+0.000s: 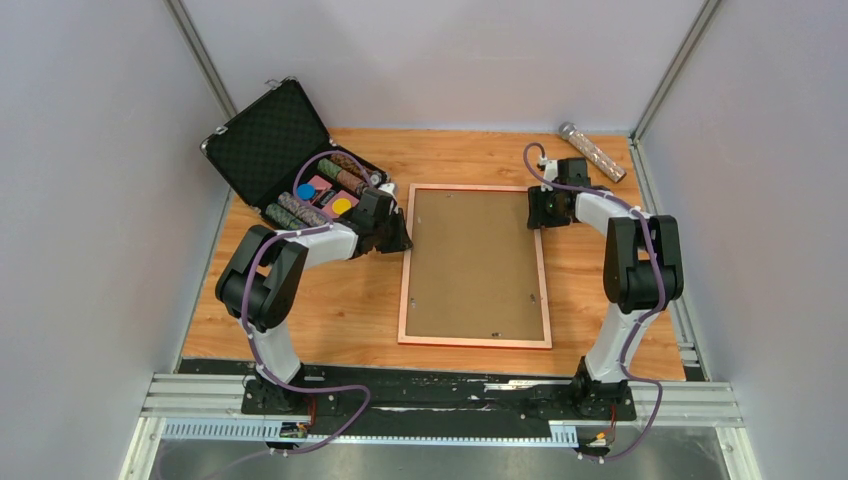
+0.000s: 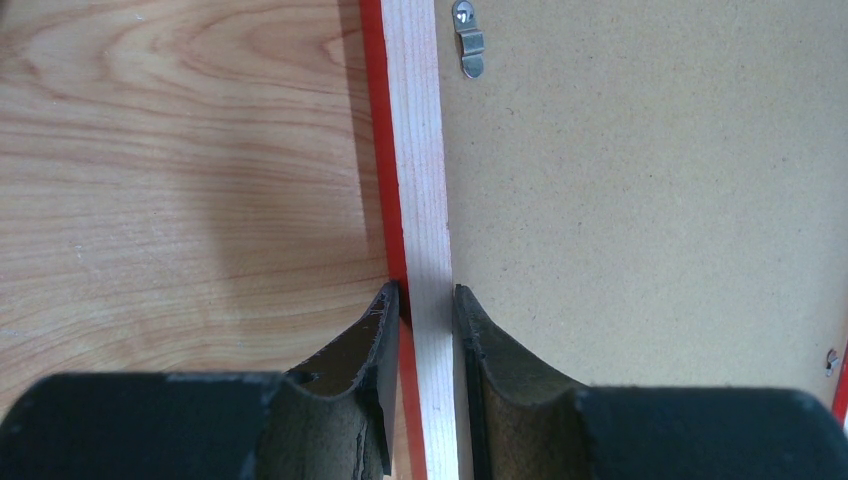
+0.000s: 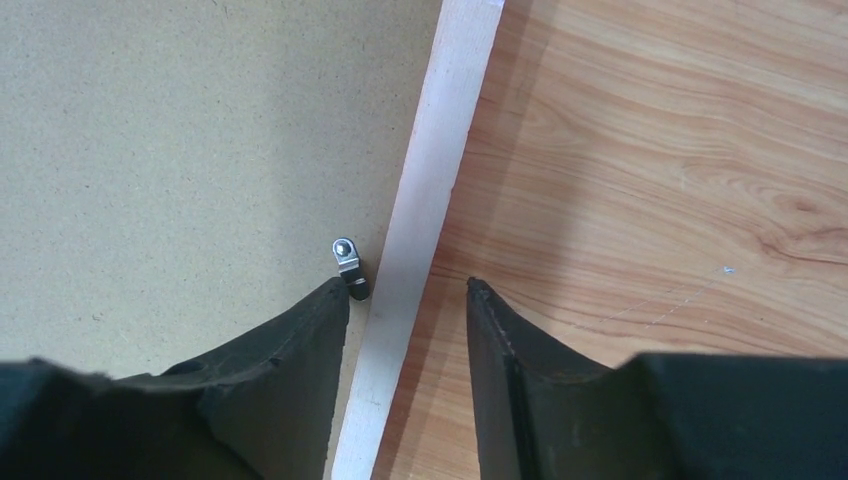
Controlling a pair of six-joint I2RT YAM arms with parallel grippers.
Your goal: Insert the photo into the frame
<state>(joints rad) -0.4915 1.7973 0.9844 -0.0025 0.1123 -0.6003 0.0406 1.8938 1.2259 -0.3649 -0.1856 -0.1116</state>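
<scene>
The frame (image 1: 474,341) lies flat in the middle of the table with its pale pinkish back rim up, and a brown backing board (image 1: 475,265) sits inside it. My left gripper (image 1: 403,238) is at the upper left rail. In the left wrist view the left gripper (image 2: 427,295) is shut on that rail (image 2: 420,150), whose red edge shows. My right gripper (image 1: 535,208) is at the upper right rail. In the right wrist view the right gripper (image 3: 408,285) straddles the rail (image 3: 440,150), open, with a gap on the outer side. The photo is out of view.
An open black foam-lined case (image 1: 270,140) with rolls and coloured pieces stands at the back left, close behind my left arm. A glittery tube (image 1: 592,150) lies at the back right. A metal turn clip (image 3: 349,265) sits by my right inner finger, and another clip (image 2: 468,40) is ahead of my left gripper.
</scene>
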